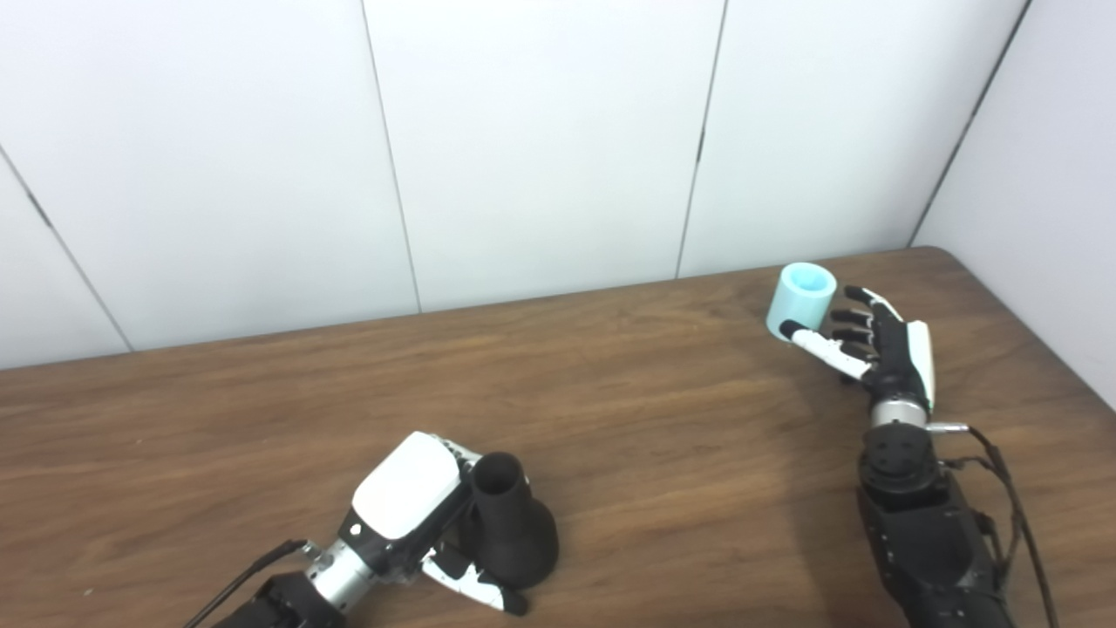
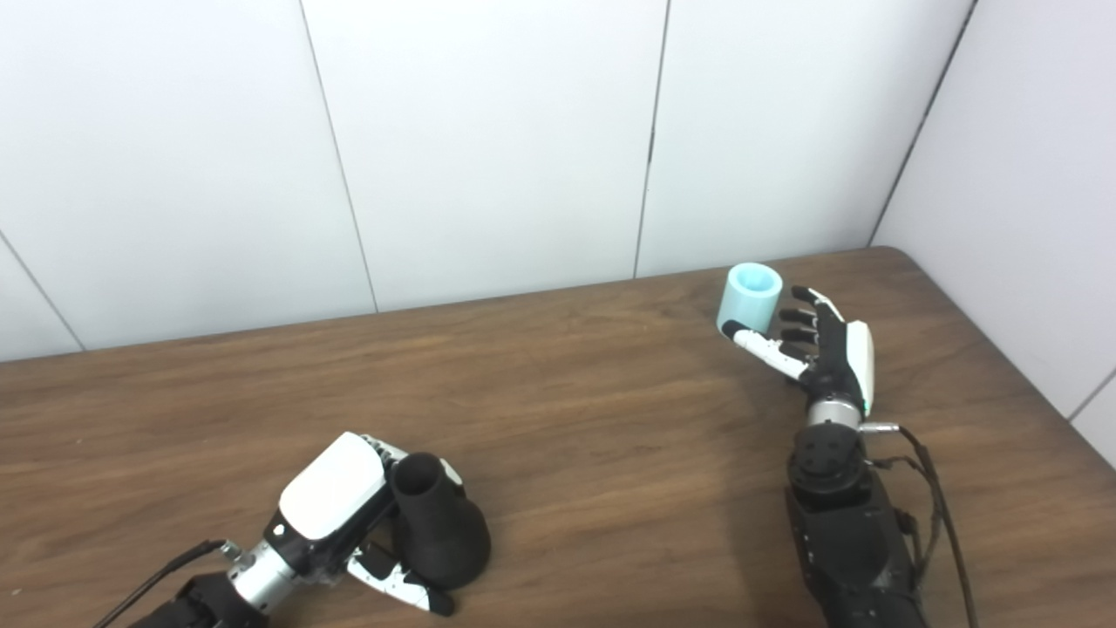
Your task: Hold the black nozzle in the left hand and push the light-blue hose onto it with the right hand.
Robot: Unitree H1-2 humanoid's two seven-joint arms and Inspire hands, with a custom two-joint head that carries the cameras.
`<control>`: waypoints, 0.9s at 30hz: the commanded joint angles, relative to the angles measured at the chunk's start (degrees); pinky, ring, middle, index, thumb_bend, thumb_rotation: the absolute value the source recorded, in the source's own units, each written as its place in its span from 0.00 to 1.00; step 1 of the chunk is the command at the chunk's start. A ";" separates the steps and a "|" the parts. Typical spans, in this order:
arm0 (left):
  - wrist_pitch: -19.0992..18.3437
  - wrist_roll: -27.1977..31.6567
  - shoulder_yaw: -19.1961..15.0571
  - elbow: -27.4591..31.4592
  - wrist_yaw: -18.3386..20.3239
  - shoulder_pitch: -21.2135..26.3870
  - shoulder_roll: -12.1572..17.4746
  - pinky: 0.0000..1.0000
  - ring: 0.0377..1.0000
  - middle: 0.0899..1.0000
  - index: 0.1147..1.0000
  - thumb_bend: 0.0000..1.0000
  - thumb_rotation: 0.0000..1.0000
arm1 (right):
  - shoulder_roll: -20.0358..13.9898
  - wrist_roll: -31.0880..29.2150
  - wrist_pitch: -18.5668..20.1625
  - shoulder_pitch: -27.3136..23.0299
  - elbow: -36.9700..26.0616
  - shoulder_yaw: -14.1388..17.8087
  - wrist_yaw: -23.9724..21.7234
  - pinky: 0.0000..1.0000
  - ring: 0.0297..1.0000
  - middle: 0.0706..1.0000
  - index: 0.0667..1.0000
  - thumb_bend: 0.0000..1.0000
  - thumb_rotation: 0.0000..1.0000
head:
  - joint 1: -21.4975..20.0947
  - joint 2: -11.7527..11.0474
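The black nozzle stands on the table on its flared base, narrow mouth up, near the front edge left of centre. My left hand cups it loosely. The fingers reach behind the neck and the thumb lies straight on the table in front of the base, so the hand is open. The light-blue hose piece, a short open tube, stands upright at the back right. My right hand is open just right of it, with the thumb tip against its lower wall and the fingers spread apart from it.
The wooden table ends at white wall panels at the back and on the right. A black cable runs along my right forearm. A wide stretch of bare table separates the nozzle from the hose.
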State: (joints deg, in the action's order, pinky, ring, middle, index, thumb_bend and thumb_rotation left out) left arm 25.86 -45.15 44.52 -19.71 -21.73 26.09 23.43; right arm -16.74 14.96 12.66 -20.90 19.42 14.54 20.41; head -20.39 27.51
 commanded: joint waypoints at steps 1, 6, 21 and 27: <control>1.05 1.42 6.20 -6.90 -1.67 -11.51 -0.03 0.13 0.16 0.42 0.42 0.52 0.00 | -1.80 2.30 -2.50 -3.06 -1.25 -0.03 3.74 0.62 0.72 0.76 0.78 0.97 0.43 | -0.36 0.06; 1.05 1.29 6.96 -7.28 -2.36 -11.07 0.30 0.12 0.15 0.42 0.42 0.52 0.00 | -1.29 4.42 -1.79 -3.28 -1.13 -0.53 7.36 0.72 0.84 0.90 0.85 0.96 0.41 | -1.26 -0.13; 1.05 2.20 7.28 -7.10 -3.35 -11.46 1.07 0.11 0.14 0.42 0.42 0.52 0.00 | -2.85 1.77 -1.14 -4.31 0.32 -2.07 2.81 0.85 0.95 1.00 1.00 0.98 0.47 | -4.13 -0.58; 1.05 3.09 7.43 -6.97 -2.88 -11.61 1.54 0.10 0.13 0.42 0.42 0.52 0.00 | -4.36 0.54 -2.51 -6.32 4.62 -3.42 -0.47 0.82 0.91 0.98 0.98 1.00 0.50 | -4.97 -0.87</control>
State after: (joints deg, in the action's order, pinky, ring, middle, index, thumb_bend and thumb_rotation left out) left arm 25.87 -44.36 46.38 -19.75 -23.05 26.66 24.33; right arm -18.14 16.65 12.66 -22.83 23.77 11.86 22.85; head -25.22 26.63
